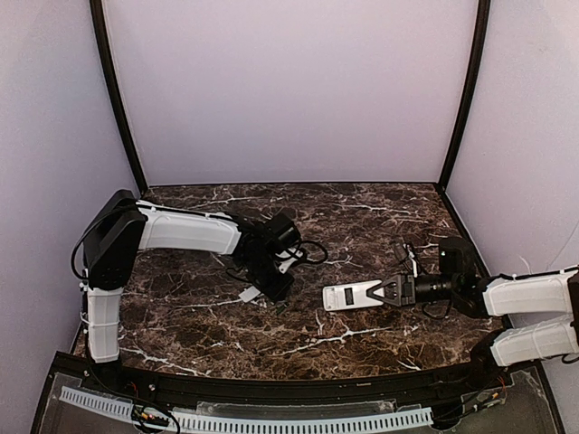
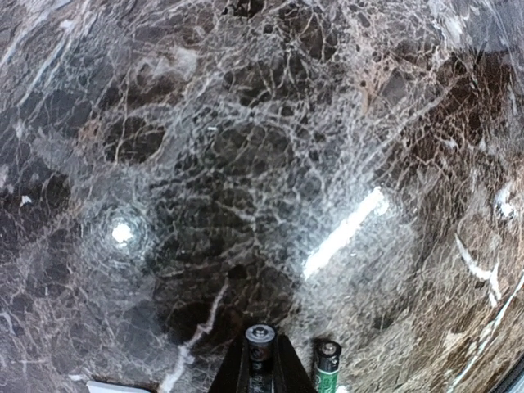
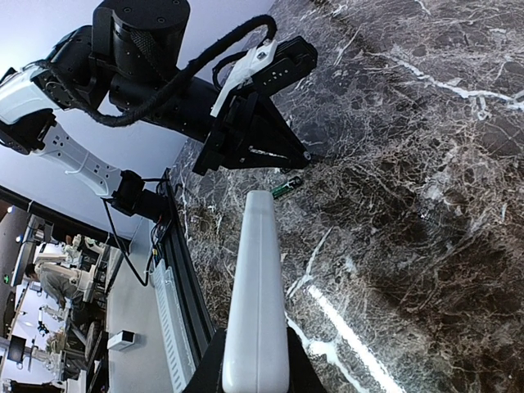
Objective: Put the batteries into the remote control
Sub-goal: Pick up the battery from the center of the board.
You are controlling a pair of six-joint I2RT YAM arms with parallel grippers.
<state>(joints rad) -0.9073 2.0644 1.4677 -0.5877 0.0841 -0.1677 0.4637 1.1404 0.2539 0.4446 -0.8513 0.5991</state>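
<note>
My left tool (image 2: 260, 360) is clamped on a slim, dark, cylindrical battery (image 2: 260, 334), whose metal end cap faces me. A second battery (image 2: 326, 360), green and black, lies just to the tool's right on the glossy, white-veined marble bench (image 2: 246, 164). My right tool (image 3: 255, 364) is shut on the one smooth white remote control (image 3: 258, 270), held edge-up and pointing toward the left tool. That makes two batteries and one remote. Open marble runs ahead of both tools to the pale walls (image 1: 289, 90).
</note>
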